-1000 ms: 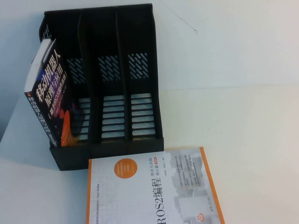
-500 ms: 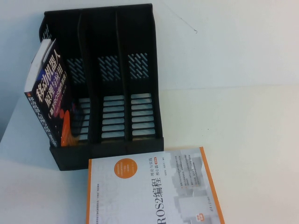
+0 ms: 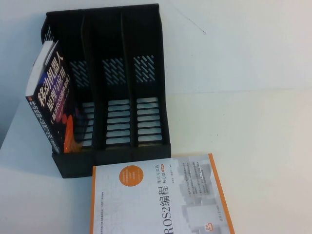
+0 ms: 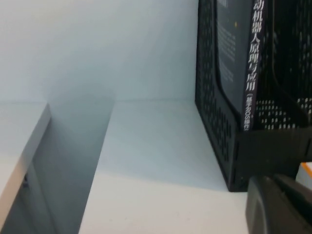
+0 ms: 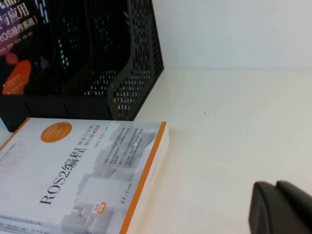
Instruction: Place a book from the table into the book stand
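Observation:
The black book (image 3: 52, 102) with orange and purple shapes stands upright, leaning a little, in the leftmost slot of the black book stand (image 3: 122, 44) on the white table (image 3: 253, 136). In the left wrist view its spine (image 4: 253, 63) shows inside the stand (image 4: 219, 122). It also shows in the right wrist view (image 5: 19, 53) within the stand (image 5: 131, 83). Neither gripper shows in the high view. My left gripper (image 4: 273, 179) is shut and empty, well above the table near the stand's front left corner. My right gripper (image 5: 276, 185) is shut and empty above bare table.
A white book with an orange border (image 3: 161, 200) lies flat right in front of the stand; it also shows in the right wrist view (image 5: 87, 180). The stand's middle and right slots hold nothing. The table's left edge (image 4: 97, 161) drops to a gap beside another surface (image 4: 19, 131).

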Robot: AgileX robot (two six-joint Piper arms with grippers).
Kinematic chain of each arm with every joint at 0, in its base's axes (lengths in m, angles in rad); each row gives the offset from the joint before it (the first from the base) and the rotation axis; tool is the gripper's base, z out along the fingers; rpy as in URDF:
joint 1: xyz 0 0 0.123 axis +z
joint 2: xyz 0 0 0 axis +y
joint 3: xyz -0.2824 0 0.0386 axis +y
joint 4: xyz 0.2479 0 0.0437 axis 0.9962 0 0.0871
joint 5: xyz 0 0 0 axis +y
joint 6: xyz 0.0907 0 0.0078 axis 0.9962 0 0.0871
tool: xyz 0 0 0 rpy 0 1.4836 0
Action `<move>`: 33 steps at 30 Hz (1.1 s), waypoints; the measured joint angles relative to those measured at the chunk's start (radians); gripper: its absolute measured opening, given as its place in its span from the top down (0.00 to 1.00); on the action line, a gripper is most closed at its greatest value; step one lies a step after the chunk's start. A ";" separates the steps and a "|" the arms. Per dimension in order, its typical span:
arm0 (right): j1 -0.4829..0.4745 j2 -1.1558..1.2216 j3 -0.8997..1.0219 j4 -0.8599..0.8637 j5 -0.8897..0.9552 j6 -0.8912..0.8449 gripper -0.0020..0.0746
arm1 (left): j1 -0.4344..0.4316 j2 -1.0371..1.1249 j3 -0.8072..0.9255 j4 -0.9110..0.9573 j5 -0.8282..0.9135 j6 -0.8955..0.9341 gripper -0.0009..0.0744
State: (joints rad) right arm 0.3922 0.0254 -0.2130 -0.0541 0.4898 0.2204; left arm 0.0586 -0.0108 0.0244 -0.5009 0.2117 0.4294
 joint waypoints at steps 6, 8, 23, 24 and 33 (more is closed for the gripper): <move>0.000 0.000 0.001 0.000 0.000 0.000 0.96 | 0.000 0.000 0.000 0.042 0.042 0.000 0.99; 0.000 0.000 0.006 0.000 0.000 0.000 0.96 | 0.000 0.000 0.000 0.124 0.057 -0.002 0.99; 0.000 0.000 0.008 0.000 0.008 0.000 0.96 | 0.000 0.000 0.000 0.445 0.136 -0.309 0.99; 0.000 0.000 0.008 0.000 0.008 0.000 0.96 | 0.000 0.000 0.000 0.445 0.136 -0.315 0.99; 0.000 0.000 0.008 0.000 0.008 0.000 0.96 | -0.073 0.000 0.000 0.461 0.136 -0.324 0.99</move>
State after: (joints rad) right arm 0.3922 0.0254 -0.2045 -0.0541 0.4981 0.2204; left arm -0.0148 -0.0108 0.0244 -0.0396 0.3474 0.1058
